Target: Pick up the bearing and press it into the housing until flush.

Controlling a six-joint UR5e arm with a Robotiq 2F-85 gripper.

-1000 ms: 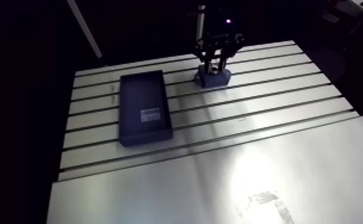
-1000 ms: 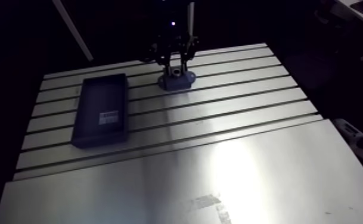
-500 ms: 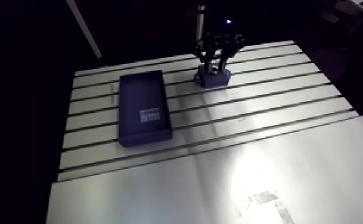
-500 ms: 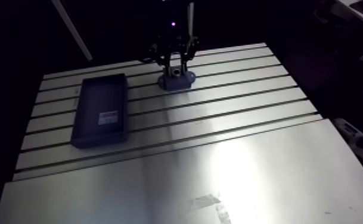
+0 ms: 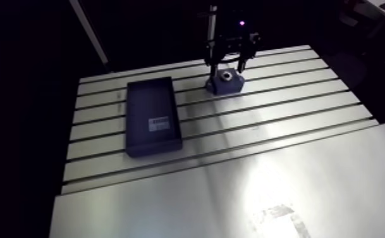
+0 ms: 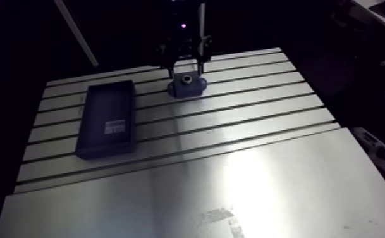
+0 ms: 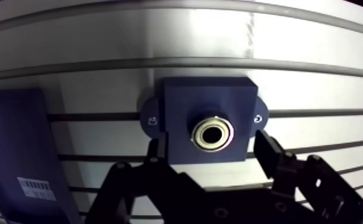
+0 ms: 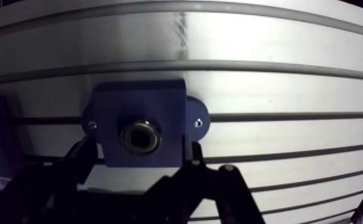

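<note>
Bearing (image 7: 214,133) sits in the housing (image 7: 180,101) while the pincer (image 7: 210,145) hangs just above, pointing down, spread wide, holding nothing.

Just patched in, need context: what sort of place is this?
Probably a lab or workshop assembly bench: a slotted aluminium table, a blue housing with a bearing in its bore, and a dark tray beside it.

In the arm view, two obstacles stand on the table (image 5: 308,164), only the housing wholly in the upper half of the frame. The dark tray (image 5: 153,115) sits centre left and the housing (image 5: 226,83) upper centre, with a bare slotted strip between them. The gripper (image 5: 226,63) hangs over the housing, fingers spread. The lower frame and the right side offer free passage.
</note>
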